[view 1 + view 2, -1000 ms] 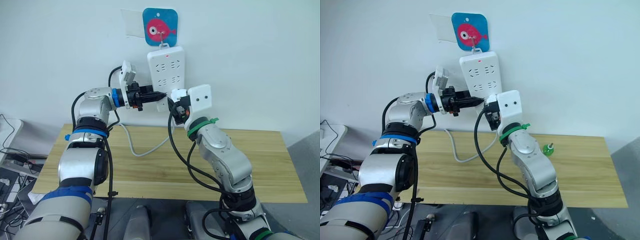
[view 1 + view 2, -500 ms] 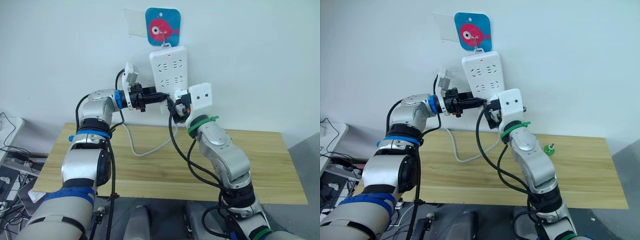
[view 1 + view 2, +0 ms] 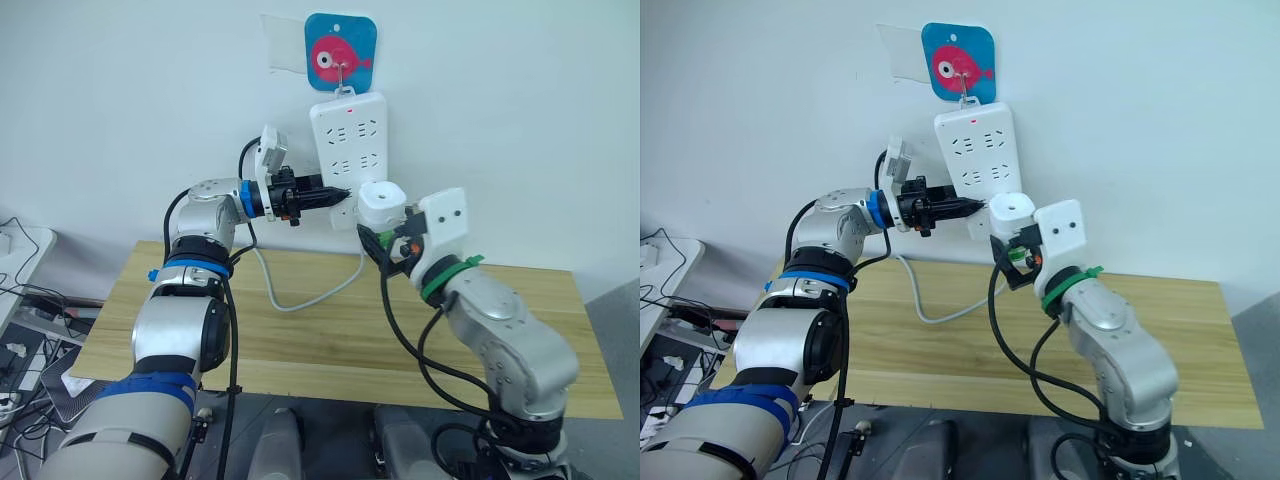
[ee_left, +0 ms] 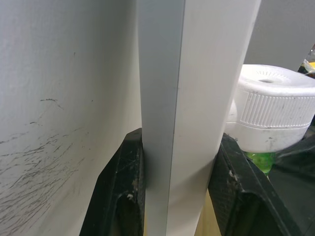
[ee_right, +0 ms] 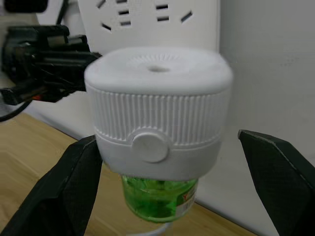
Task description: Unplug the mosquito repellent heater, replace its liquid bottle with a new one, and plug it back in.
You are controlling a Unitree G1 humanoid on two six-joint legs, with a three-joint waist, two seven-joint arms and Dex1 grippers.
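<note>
The mosquito repellent heater [image 5: 157, 108] is a white ribbed unit with a round vent on top. Its liquid bottle [image 5: 157, 199] shows green beneath it. My right gripper [image 5: 167, 137] is shut on the heater, one finger at each side, holding it just in front of the lower right of the white power strip [image 3: 350, 150] on the wall. Whether its prongs sit in a socket I cannot tell. My left gripper [image 3: 338, 193] is shut on the strip's lower left edge, with black fingers [image 4: 123, 187] on both faces. The new one is out of view.
The strip hangs from a hook on a blue fish sticker [image 3: 340, 55]. Its white cable [image 3: 300, 298] loops down over the wooden table [image 3: 300, 345] set against the wall. Cables and clutter [image 3: 15, 300] lie off the table's left end.
The camera has shifted. My right arm has drawn back from the wall and to the right, and the heater now shows in its gripper. The left gripper stays on the strip.
</note>
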